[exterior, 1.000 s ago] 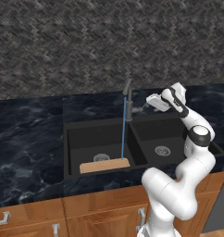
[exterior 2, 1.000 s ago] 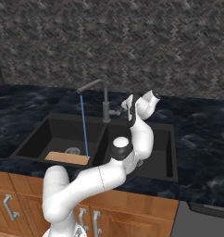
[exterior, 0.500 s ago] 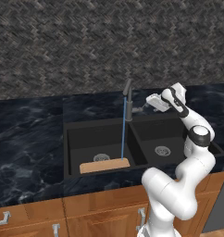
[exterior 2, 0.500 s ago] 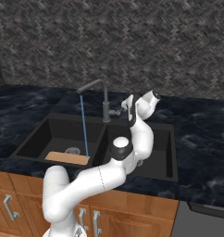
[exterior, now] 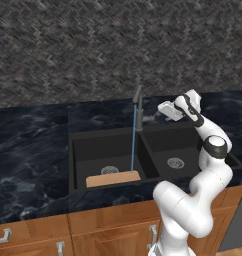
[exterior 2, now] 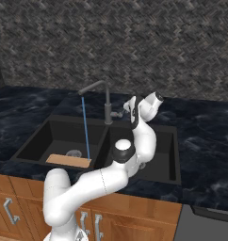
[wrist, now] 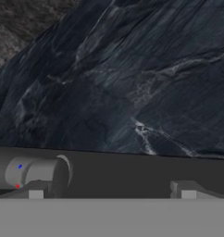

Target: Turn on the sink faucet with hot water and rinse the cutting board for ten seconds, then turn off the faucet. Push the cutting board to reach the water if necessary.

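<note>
Tool [exterior: 162,112] spread wide, grasping nothing, just beside the sink faucet [exterior: 138,109] lever.

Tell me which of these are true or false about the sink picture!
1. Water is running from the faucet. True.
2. The board lies on the counter. False: it lies in the sink, in the left basin.
3. The stream lands at the board's edge. True.
4. The claw holds the board. False: it is open, up beside the faucet, holding nothing.
5. The water is red. False: it is light blue.
</note>
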### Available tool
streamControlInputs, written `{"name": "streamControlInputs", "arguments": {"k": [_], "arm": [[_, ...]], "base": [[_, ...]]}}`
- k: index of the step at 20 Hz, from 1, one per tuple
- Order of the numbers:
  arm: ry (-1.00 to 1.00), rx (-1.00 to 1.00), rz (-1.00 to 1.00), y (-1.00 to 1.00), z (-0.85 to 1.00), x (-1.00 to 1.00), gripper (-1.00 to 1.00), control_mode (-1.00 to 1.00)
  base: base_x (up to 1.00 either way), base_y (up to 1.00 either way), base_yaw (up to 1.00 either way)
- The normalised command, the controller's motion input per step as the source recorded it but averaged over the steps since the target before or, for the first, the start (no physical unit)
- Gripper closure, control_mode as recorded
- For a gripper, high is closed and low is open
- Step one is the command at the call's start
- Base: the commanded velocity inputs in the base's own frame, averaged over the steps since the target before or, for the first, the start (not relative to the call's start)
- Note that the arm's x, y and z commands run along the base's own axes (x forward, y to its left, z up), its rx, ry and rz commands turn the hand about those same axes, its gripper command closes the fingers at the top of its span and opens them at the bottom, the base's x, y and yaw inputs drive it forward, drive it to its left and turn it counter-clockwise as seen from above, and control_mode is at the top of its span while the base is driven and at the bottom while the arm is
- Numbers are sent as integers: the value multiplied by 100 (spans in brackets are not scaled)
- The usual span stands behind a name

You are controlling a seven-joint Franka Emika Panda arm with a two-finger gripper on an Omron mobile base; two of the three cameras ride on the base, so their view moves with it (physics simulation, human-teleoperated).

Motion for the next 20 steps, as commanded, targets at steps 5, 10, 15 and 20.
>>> {"name": "streamControlInputs", "arguments": {"k": [5, 10, 15, 20], "arm": [[0, 0, 0, 0, -20, 0, -100, -100], [0, 0, 0, 0, -18, 0, -100, -100], [3, 0, 0, 0, -22, -4, -100, -100], [5, 0, 0, 0, -26, -6, -100, -100]], "base": [[0, 0, 0], [0, 0, 0], [0, 0, 0], [0, 0, 0]]}}
